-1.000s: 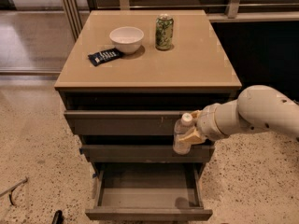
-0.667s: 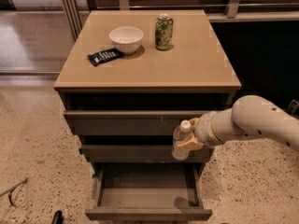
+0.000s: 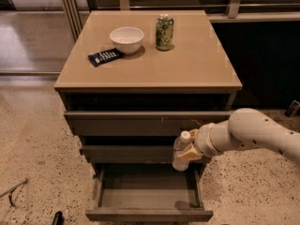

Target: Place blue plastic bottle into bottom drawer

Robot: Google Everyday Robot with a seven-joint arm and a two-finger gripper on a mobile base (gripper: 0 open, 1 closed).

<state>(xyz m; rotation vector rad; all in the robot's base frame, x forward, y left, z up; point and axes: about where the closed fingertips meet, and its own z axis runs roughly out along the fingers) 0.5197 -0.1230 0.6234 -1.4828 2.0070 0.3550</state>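
Note:
The blue plastic bottle, clear with a white cap, hangs upright in front of the middle drawer, held above the right part of the bottom drawer. My gripper is shut on the bottle from the right, at the end of the white arm that comes in from the right edge. The bottom drawer is pulled out and open, and its grey-brown inside shows nothing in it. The bottle's base is just above the drawer's back right corner.
On the cabinet top stand a white bowl, a green patterned can and a dark snack packet. The two upper drawers are nearly closed. Speckled floor lies on both sides.
The arm has drawn slightly left and down with the bottle, bringing it closer over the open bottom drawer. The drawer and tabletop things have not moved.

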